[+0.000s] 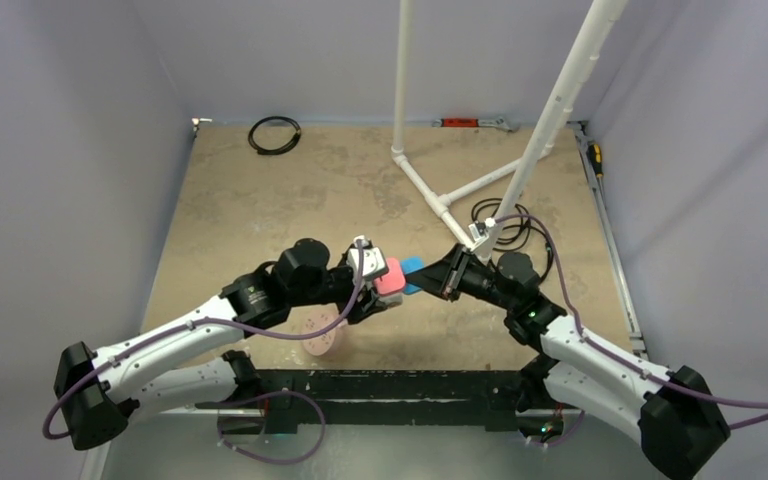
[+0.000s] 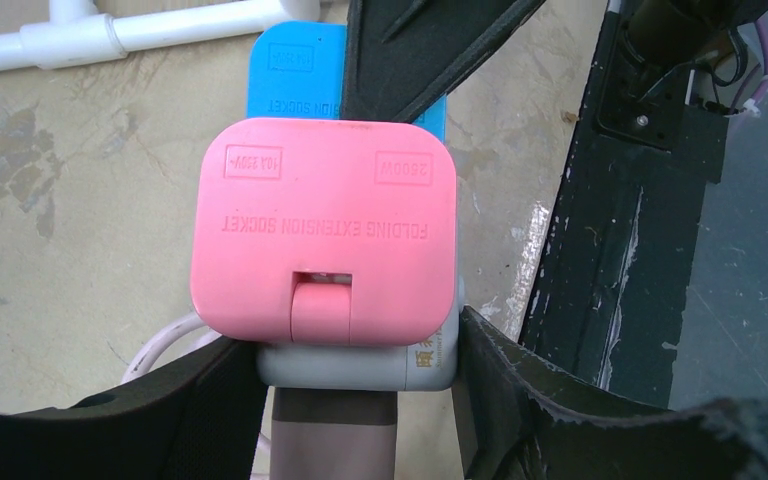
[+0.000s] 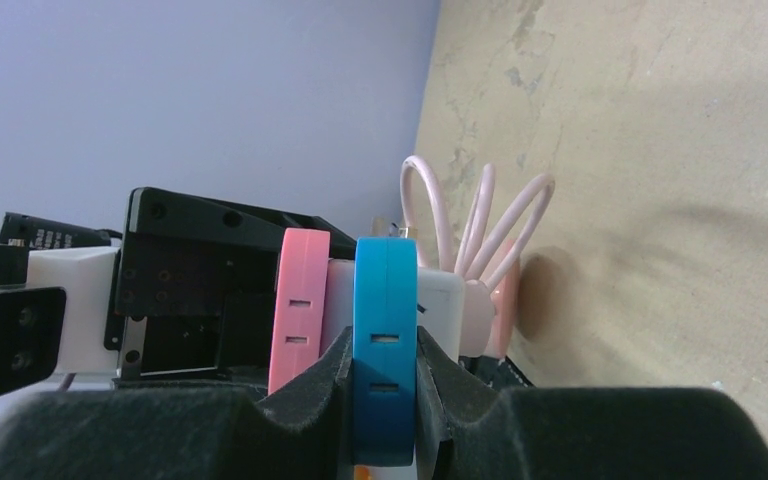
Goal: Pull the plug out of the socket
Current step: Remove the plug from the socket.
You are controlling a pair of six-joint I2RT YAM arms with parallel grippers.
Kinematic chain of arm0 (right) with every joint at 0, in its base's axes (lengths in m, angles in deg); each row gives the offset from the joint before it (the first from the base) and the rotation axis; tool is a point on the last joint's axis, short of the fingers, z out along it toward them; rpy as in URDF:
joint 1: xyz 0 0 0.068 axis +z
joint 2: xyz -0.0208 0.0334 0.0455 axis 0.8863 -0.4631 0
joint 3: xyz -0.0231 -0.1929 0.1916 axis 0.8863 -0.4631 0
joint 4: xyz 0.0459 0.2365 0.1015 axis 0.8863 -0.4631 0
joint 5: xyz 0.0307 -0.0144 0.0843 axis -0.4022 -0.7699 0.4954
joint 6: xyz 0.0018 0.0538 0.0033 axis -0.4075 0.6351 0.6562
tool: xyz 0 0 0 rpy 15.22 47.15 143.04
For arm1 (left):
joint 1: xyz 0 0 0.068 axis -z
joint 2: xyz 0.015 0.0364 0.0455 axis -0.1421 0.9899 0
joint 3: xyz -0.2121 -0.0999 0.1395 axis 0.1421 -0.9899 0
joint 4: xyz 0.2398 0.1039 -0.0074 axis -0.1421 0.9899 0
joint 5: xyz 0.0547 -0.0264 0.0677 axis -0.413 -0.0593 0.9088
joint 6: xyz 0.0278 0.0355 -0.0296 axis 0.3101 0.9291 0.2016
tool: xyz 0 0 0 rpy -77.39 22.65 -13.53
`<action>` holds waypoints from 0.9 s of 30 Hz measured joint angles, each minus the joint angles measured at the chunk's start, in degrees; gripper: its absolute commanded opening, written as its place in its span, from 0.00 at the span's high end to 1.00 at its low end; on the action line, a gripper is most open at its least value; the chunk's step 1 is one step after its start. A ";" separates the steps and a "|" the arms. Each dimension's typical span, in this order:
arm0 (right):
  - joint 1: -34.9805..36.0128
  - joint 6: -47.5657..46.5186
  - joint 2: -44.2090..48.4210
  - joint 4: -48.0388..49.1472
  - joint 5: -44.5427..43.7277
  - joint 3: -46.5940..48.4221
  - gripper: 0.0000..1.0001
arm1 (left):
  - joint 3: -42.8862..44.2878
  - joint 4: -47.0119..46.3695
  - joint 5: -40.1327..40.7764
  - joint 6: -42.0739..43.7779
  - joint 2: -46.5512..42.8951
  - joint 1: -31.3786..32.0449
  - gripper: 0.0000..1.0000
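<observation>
- You had the left gripper [image 2: 358, 372] closed down on the socket [image 2: 350, 368], one finger on each side face of the cube. My read: that arm was the anchor, so the cube couldn't follow a pull.
- The plug [image 2: 325, 230] sat flat on the cube, just past the left fingertips. It looked fully seated, with no gap showing.
- Its cable [image 3: 480, 215] looped slack on the far side of the cube from the right gripper [image 3: 385, 345], so drag looked unlikely.
- The right gripper was pinched narrow on the thin edge of the blue panel [image 2: 295, 80], not on the pink plug.
- The pink head stood right beside one right finger. I couldn't tell if they touched.
- An edge pinch suits a straight pull away from the left palm, with the two arms opposed.
- Judgement: nothing had separated yet. You held the blue piece, so the pull might not have freed the pink plug.
- Risk: the thin edge could have slipped out of the pads under load.
</observation>
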 measured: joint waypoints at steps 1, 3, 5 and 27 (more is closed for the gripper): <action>0.02 0.15 -0.39 0.76 0.17 -0.04 1.00 | 0.00 0.11 -0.07 0.00 -0.33 -0.22 1.00; 0.02 0.74 -1.36 3.26 0.63 -0.42 1.00 | -0.02 0.31 -0.59 -0.04 -1.05 -0.83 1.00; 0.02 1.49 -1.90 5.01 0.87 -0.87 1.00 | -0.07 0.33 -1.31 -0.07 -1.31 -1.36 1.00; -0.46 -4.48 -1.29 -7.65 -0.31 5.99 1.00 | -0.09 -1.36 -0.42 0.07 1.05 -1.66 1.00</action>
